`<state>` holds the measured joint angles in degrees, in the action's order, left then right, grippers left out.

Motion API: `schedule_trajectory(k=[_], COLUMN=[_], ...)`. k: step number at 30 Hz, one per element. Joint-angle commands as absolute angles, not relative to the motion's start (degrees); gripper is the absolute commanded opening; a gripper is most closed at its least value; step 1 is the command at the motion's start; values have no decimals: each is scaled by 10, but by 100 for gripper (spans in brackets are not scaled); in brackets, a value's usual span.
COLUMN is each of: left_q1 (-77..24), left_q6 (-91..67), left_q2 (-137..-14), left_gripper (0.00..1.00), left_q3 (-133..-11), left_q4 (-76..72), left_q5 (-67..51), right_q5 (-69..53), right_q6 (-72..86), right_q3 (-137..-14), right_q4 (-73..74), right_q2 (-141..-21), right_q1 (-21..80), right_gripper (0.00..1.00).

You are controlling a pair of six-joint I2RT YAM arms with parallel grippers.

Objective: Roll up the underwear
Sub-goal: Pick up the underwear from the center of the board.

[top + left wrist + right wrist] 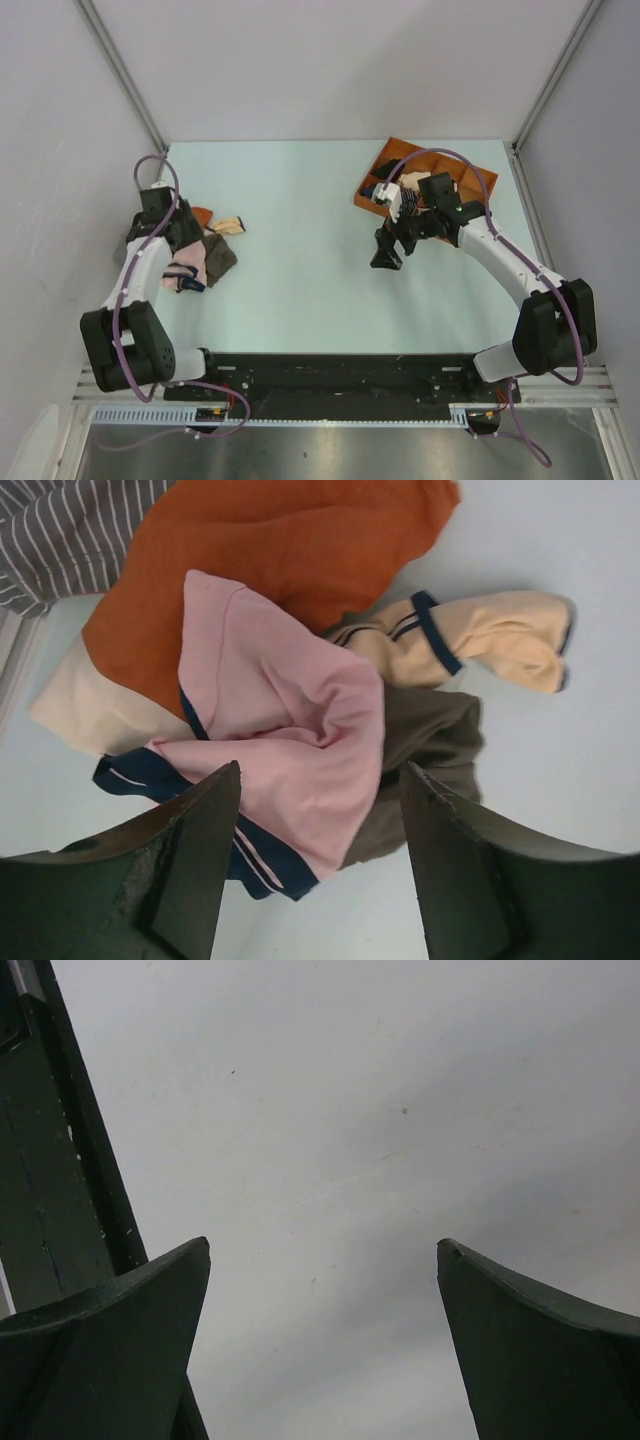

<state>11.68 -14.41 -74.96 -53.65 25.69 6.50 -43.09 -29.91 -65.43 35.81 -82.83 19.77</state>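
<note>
With your left gripper spread wide over the crumpled light pink fabric briefs with navy edging, which overlap the rumpled orange cloth, pinch only the pink layer and draw it clear of that cloth.

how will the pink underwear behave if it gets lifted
Likely floppy: the underwear lies crumpled in soft folds, so it should sag. Probably light, being thin fabric. It overlaps the orange cloth and a brown cloth, which may drag along.
</note>
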Motion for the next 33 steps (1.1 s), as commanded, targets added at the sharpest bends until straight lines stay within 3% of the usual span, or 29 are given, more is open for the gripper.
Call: schedule_trajectory(k=[1, 5, 8, 9, 12, 20, 23, 26, 31, 32, 33], left_q1=[109, 105, 99, 96, 80, 77, 77, 76, 77, 77, 77], left_q6=[-98, -90, -85, -85, -85, -84, -79, -69, -51, -50, -49], left_q2=[-797, -822, -831, -828, -786, -715, -779, -832, -898, -906, -916], left_gripper=[66, 55, 34, 19, 1, 0, 41, 50, 46, 37, 34], left_q3=[-565, -573, -577, -578, -577, -567, -599, -627, -649, -652, -651], left_q4=[296, 300, 307, 308, 306, 287, 307, 308, 319, 322, 323], left_q5=[155, 160, 163, 170, 206, 167, 152, 135, 128, 127, 127], right_q5=[-414, -415, -414, -414, -414, -413, -413, -410, -412, -410, -410], right_q6=[-327, -329, -330, -330, -330, -331, -332, -334, -337, -336, -337], right_q3=[-685, -687, -687, -687, -687, -687, -687, -687, -687, -687, -687], right_q4=[381, 385, 388, 389, 389, 391, 391, 393, 395, 395, 396], right_q2=[-826, -827, -824, -823, -821, -820, -821, -820, -818, -817, -816], right_q1=[220, 223, 224, 225, 225, 229, 229, 229, 229, 229, 229], right_gripper=[100, 100, 100, 100, 100, 100, 99, 100, 100, 100, 100])
